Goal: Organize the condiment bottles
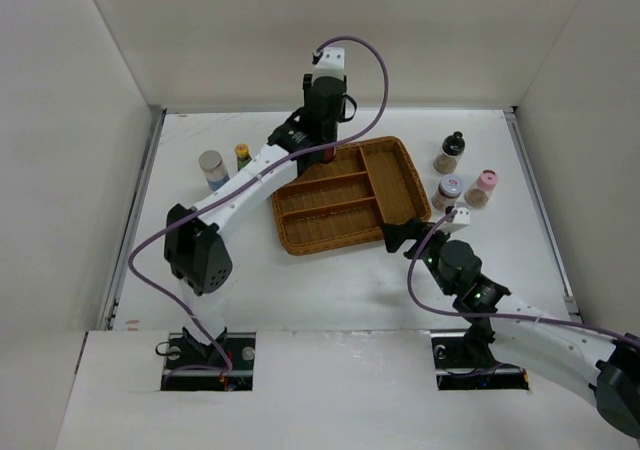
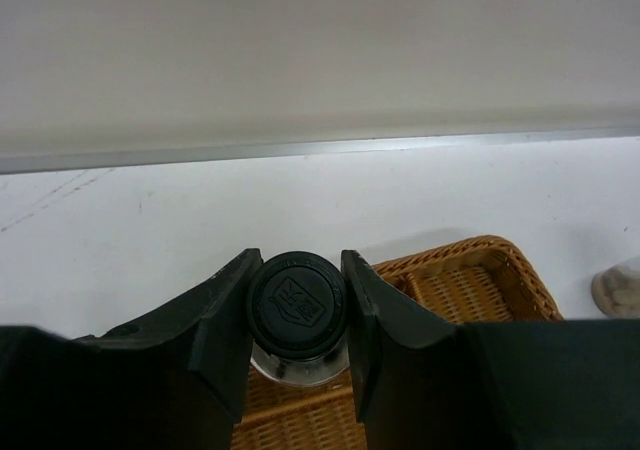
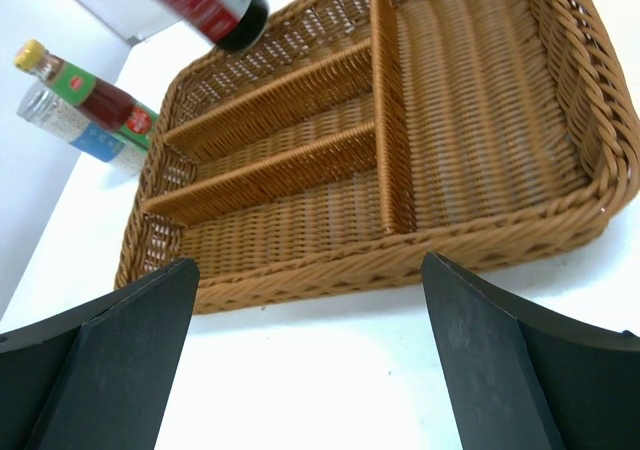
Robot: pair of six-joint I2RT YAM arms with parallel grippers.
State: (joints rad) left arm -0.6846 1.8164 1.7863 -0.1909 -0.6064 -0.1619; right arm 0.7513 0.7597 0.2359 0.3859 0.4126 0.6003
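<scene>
My left gripper (image 1: 326,99) is shut on the black cap (image 2: 297,300) of the tall dark-sauce bottle (image 3: 205,5) and holds it upright over the back left corner of the wicker tray (image 1: 400,205). The bottle's base hangs above the tray's narrow compartments. The yellow-capped bottle (image 1: 243,154) and the silver-lid jar (image 1: 212,168) stand left of the tray; both also show in the right wrist view, the bottle (image 3: 85,90) and the jar (image 3: 70,125). The black-capped (image 1: 452,152), lilac-capped (image 1: 449,191) and pink-capped (image 1: 483,187) shakers stand right of the tray. My right gripper (image 1: 400,236) is open and empty at the tray's front right corner (image 3: 400,250).
The tray has several compartments: long narrow ones on the left and one wide one on the right. White walls enclose the table on three sides. A metal strip runs along the back edge (image 2: 300,148). A shaker's base (image 2: 618,290) shows at the left wrist view's right edge.
</scene>
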